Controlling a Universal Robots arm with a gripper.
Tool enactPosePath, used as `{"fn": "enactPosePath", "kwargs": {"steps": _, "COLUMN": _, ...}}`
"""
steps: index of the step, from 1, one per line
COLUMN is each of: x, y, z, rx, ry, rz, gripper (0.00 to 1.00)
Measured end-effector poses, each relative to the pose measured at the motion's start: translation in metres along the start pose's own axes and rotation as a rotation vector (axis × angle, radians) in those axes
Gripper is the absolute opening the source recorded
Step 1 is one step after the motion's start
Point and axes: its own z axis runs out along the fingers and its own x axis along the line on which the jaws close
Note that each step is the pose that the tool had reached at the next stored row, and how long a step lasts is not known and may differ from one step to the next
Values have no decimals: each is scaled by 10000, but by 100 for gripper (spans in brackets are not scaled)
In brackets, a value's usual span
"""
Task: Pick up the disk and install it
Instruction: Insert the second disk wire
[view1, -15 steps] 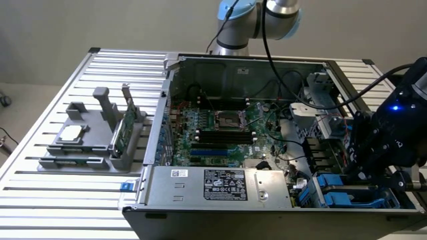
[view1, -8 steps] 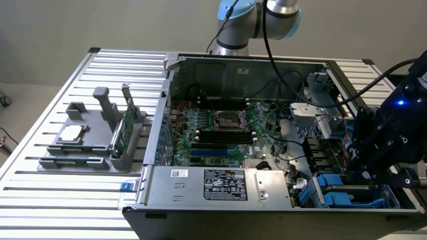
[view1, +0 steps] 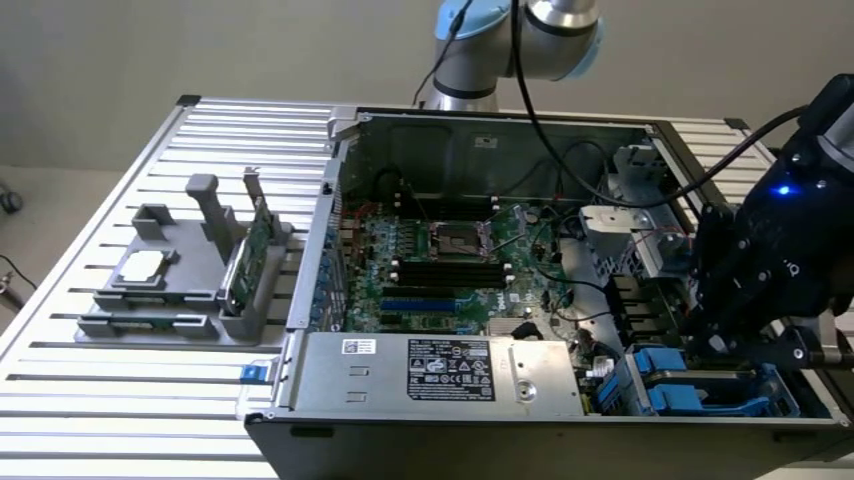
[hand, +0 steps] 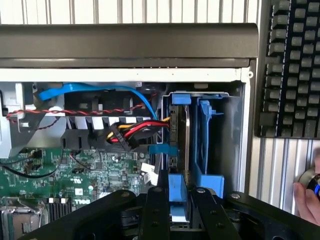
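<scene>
The disk (hand: 181, 150) stands edge-on in its blue carrier inside the drive bay at the front corner of the open computer case (view1: 534, 130), on the exterior view's right. Cables run up to its side. My gripper (hand: 177, 194) straddles the carrier's near end, one black finger on each side with only a thin gap, open and not clamped. In the exterior view the gripper (view1: 727, 352) hangs low over the bay's blue carriers (view1: 665, 380).
A second blue carrier (hand: 207, 145) sits beside the disk. Red, yellow and blue cables (hand: 132, 131) crowd the bay's side. Outside the case are a keyboard (hand: 292, 70) and a person's hand (hand: 309, 197). A grey fixture (view1: 187, 275) stands on the exterior view's left.
</scene>
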Motion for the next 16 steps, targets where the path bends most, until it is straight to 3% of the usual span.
{"fn": "enactPosePath", "kwargs": {"steps": 1, "x": 4, "y": -18, "z": -20, "rx": 3, "ry": 1, "rz": -1, "gripper": 25}}
{"fn": "enactPosePath", "kwargs": {"steps": 2, "x": 10, "y": -35, "z": -42, "rx": 7, "ry": 0, "rz": -4, "gripper": 16}}
{"fn": "enactPosePath", "kwargs": {"steps": 4, "x": 31, "y": -65, "z": -75, "rx": 9, "ry": 2, "rz": -5, "gripper": 11}}
{"fn": "enactPosePath", "kwargs": {"steps": 16, "x": 36, "y": -71, "z": -90, "rx": -1, "ry": 1, "rz": -6, "gripper": 11}}
